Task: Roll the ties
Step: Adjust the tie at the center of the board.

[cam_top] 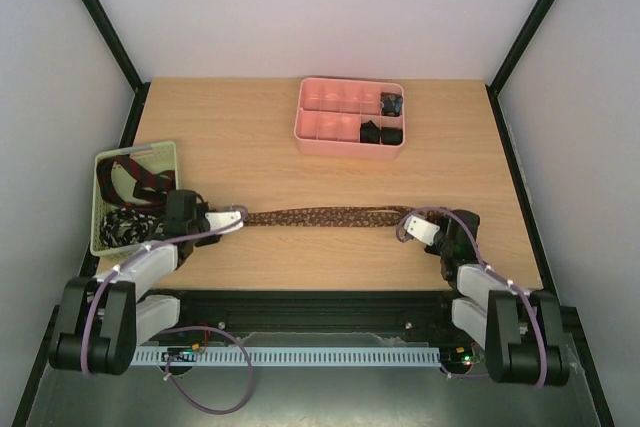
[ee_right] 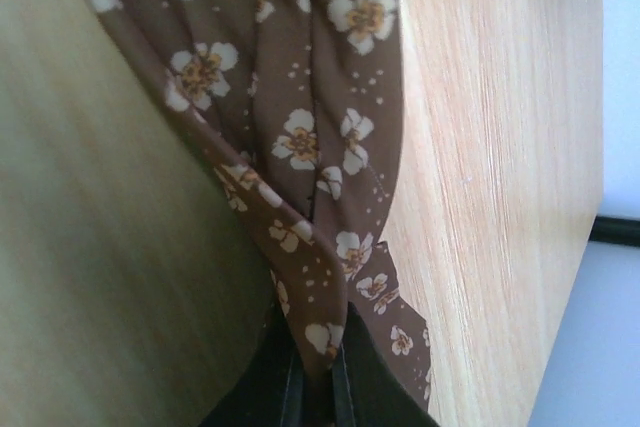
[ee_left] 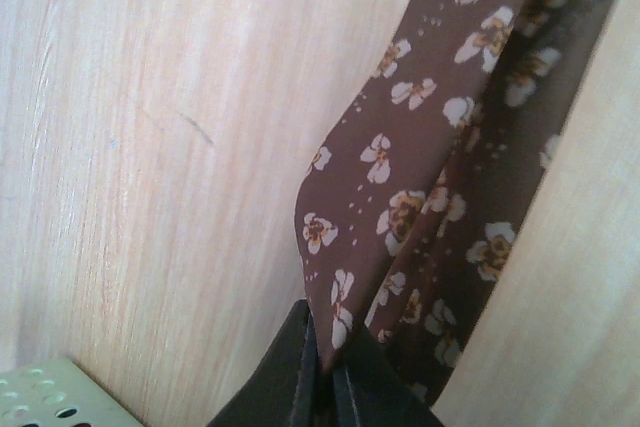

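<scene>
A brown tie (cam_top: 320,217) with small pale flowers is stretched flat across the table between my two grippers. My left gripper (cam_top: 238,217) is shut on its left end; the left wrist view shows the fabric (ee_left: 400,207) pinched between the dark fingers (ee_left: 290,377). My right gripper (cam_top: 408,223) is shut on its right end; the right wrist view shows the cloth (ee_right: 300,137) clamped between the fingers (ee_right: 360,387). Small dark coiled ties (cam_top: 382,130) sit in the pink tray (cam_top: 312,137). A red-striped tie (cam_top: 140,177) and a black-and-white patterned tie (cam_top: 122,224) lie in the green basket (cam_top: 172,150).
The pink compartmented tray stands at the back centre. The pale green slotted basket stands at the left edge, close behind my left arm; its corner shows in the left wrist view (ee_left: 50,397). The table's right edge (ee_right: 570,247) is near my right gripper.
</scene>
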